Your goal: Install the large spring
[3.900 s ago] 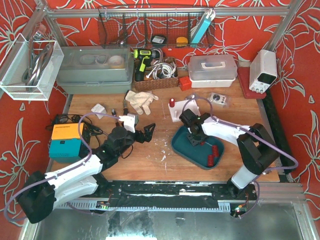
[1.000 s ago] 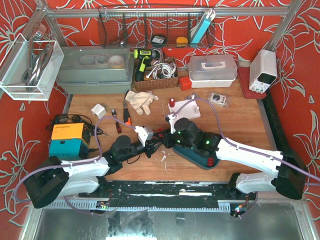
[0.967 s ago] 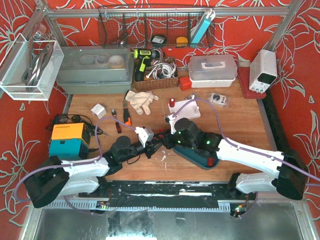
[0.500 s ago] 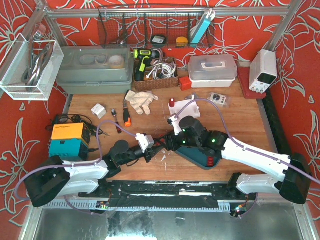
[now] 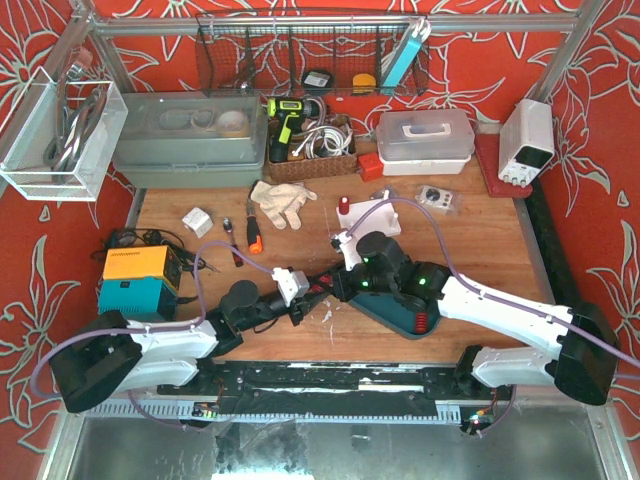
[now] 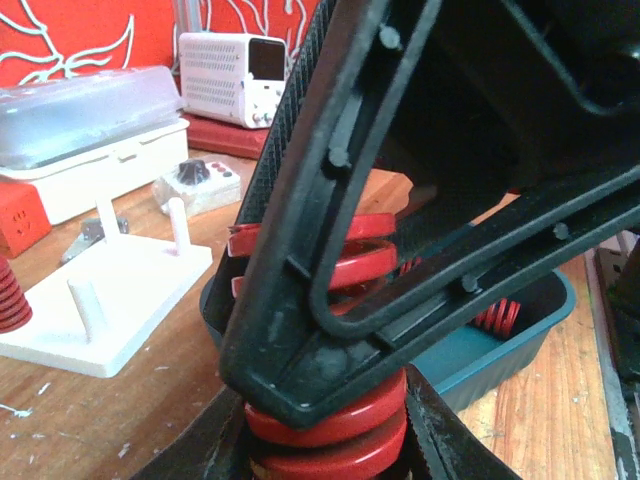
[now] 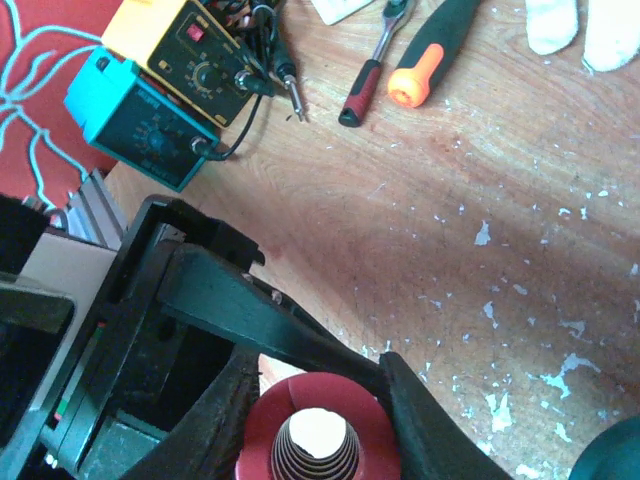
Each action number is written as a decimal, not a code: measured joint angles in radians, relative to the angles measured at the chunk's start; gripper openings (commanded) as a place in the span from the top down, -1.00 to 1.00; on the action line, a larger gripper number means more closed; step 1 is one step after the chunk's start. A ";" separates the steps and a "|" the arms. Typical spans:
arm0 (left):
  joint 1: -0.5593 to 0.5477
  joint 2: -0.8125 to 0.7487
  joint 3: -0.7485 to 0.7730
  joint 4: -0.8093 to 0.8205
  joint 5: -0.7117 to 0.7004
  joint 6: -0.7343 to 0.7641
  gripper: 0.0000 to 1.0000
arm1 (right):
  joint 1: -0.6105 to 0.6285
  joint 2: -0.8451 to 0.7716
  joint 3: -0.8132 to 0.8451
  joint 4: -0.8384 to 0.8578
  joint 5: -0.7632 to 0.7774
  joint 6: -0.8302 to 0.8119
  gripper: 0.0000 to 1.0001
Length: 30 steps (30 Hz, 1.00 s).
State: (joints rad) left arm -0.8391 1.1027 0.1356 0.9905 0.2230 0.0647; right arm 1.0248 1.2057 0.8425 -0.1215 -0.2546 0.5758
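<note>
Left hand (image 5: 310, 292) is clamped on the large red coil spring (image 6: 335, 425) above the wooden worktop (image 5: 470, 235); right hand (image 5: 334, 284), part-open, pinches the same spring's end.

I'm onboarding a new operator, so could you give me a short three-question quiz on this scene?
1. True or false: the large red coil spring already sits on a peg of the white plastic peg base.
2. The teal plastic tray holds: A spare red springs; B steel bolts; C blue washers.
3. Which claws flank the large spring?

Key: 1 false, it is held above the table. 2 A. 3 both, the left claw and the right claw.
</note>
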 measured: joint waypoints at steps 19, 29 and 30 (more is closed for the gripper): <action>-0.005 0.072 0.111 -0.154 -0.278 -0.068 -1.00 | -0.114 -0.047 -0.045 0.079 0.441 -0.089 1.00; 0.049 0.101 0.151 -0.265 -0.357 -0.191 -1.00 | -0.412 0.196 0.049 0.155 0.568 -0.220 1.00; 0.059 0.101 0.151 -0.274 -0.360 -0.204 -1.00 | -0.433 0.223 0.072 0.156 0.568 -0.228 1.00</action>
State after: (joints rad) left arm -0.7803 1.2037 0.2863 0.7166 -0.1371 -0.1394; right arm 0.5922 1.4284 0.9146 0.0341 0.3130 0.3481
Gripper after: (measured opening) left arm 0.998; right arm 0.319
